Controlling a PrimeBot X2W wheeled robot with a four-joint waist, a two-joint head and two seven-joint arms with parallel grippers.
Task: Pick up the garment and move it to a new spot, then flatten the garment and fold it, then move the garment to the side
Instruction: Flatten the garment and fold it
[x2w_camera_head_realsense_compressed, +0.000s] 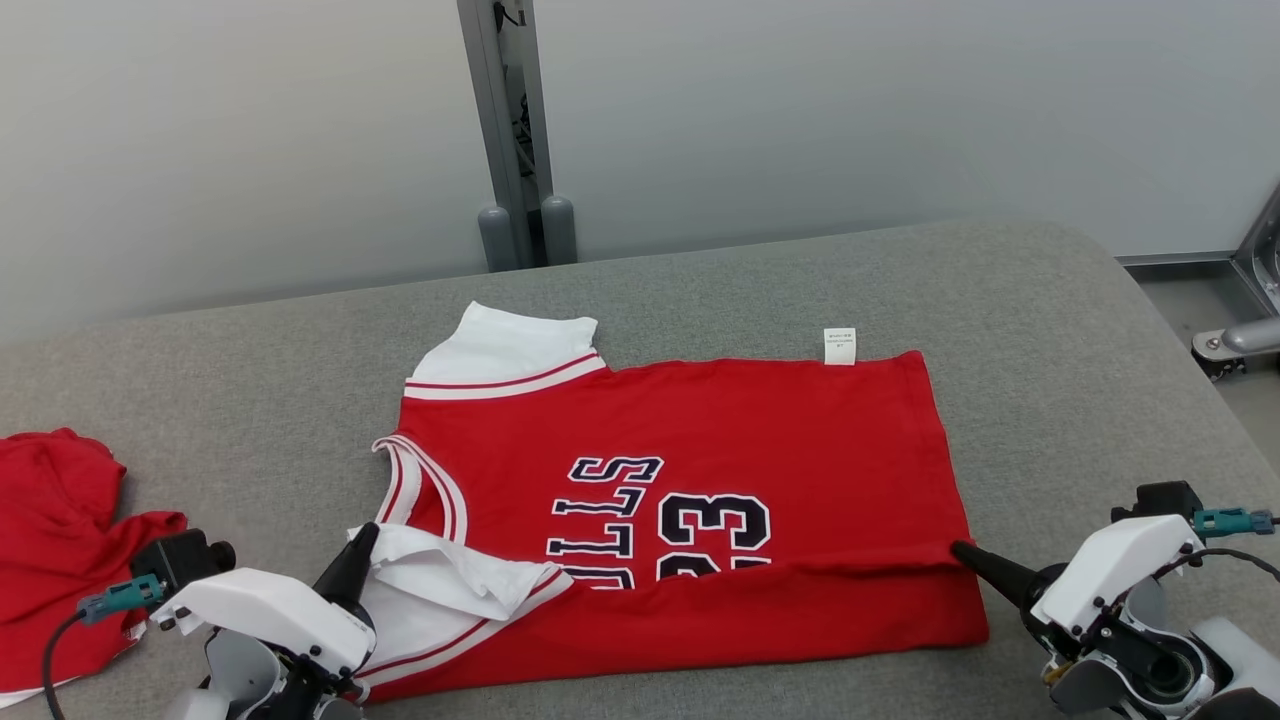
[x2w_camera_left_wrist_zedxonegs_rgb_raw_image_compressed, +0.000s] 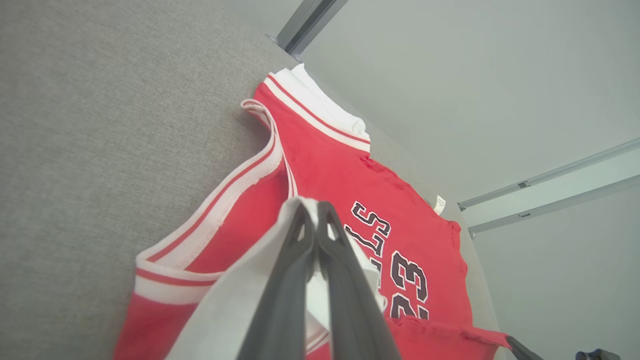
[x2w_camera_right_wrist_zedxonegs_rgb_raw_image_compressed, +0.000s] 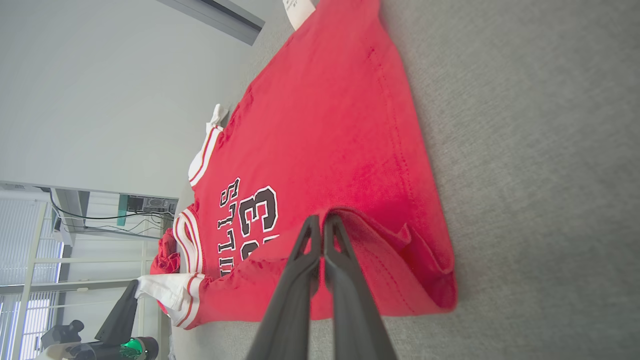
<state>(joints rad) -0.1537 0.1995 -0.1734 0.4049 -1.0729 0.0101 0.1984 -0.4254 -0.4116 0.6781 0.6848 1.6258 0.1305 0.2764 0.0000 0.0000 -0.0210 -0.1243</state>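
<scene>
The garment (x2w_camera_head_realsense_compressed: 700, 430) is a red jersey with white sleeves and dark lettering, lying sideways on the grey padded table (x2w_camera_head_realsense_compressed: 200, 380). Its near edge is lifted and folded a little over the print. My left gripper (x2w_camera_head_realsense_compressed: 362, 535) is shut on the near white sleeve, which rises to its tip. The left wrist view shows that gripper (x2w_camera_left_wrist_zedxonegs_rgb_raw_image_compressed: 314, 207) closed, with white cloth of the garment (x2w_camera_left_wrist_zedxonegs_rgb_raw_image_compressed: 330, 165) around it. My right gripper (x2w_camera_head_realsense_compressed: 962, 550) is shut on the hem corner at the right. In the right wrist view this gripper (x2w_camera_right_wrist_zedxonegs_rgb_raw_image_compressed: 320, 222) pinches the red fold of the garment (x2w_camera_right_wrist_zedxonegs_rgb_raw_image_compressed: 320, 125).
A second red cloth (x2w_camera_head_realsense_compressed: 50, 540) lies crumpled at the table's left edge. A grey post (x2w_camera_head_realsense_compressed: 510, 130) stands behind the table. The table's rounded right edge (x2w_camera_head_realsense_compressed: 1150, 300) drops to the floor. A white label (x2w_camera_head_realsense_compressed: 839, 346) sticks out at the jersey's far side.
</scene>
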